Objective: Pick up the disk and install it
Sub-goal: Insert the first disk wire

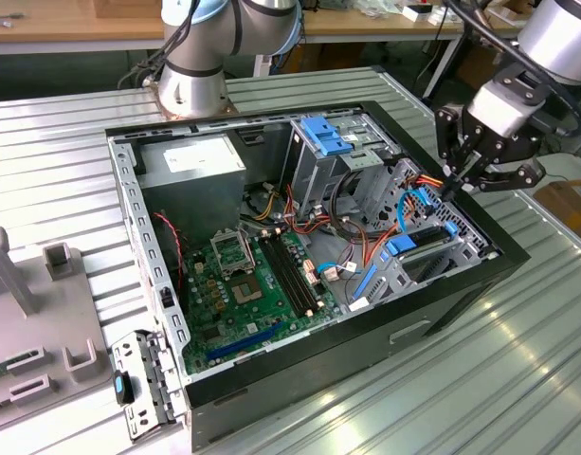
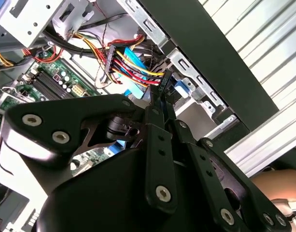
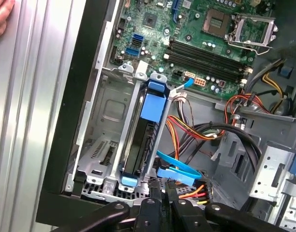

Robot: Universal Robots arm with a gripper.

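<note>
The disk [image 3: 142,142] stands on edge in the drive bay at the case's corner, its dark body held between the blue carrier's tab [image 3: 153,100] and lower clip. In the exterior view the disk [image 1: 415,248] lies in the bay on the exterior view's right. My gripper [image 1: 453,186] hangs just above that bay. Its two black fingers are nearly closed, with the coloured power wires held between them. In both wrist views my gripper's tips [image 2: 158,96] [image 3: 162,192] sit against the bundle of coloured power wires [image 2: 133,67] and the blue data cable [image 3: 179,170], a short way from the disk's end.
The open black computer case [image 1: 366,351] lies on a ribbed metal table. Inside are the green motherboard [image 1: 252,284], a grey power-supply box [image 1: 190,163] and a metal drive cage with a blue latch [image 1: 323,137]. A person's hand [image 3: 0,19] rests outside the case wall. A grey fixture [image 1: 34,313] stands on the exterior view's left.
</note>
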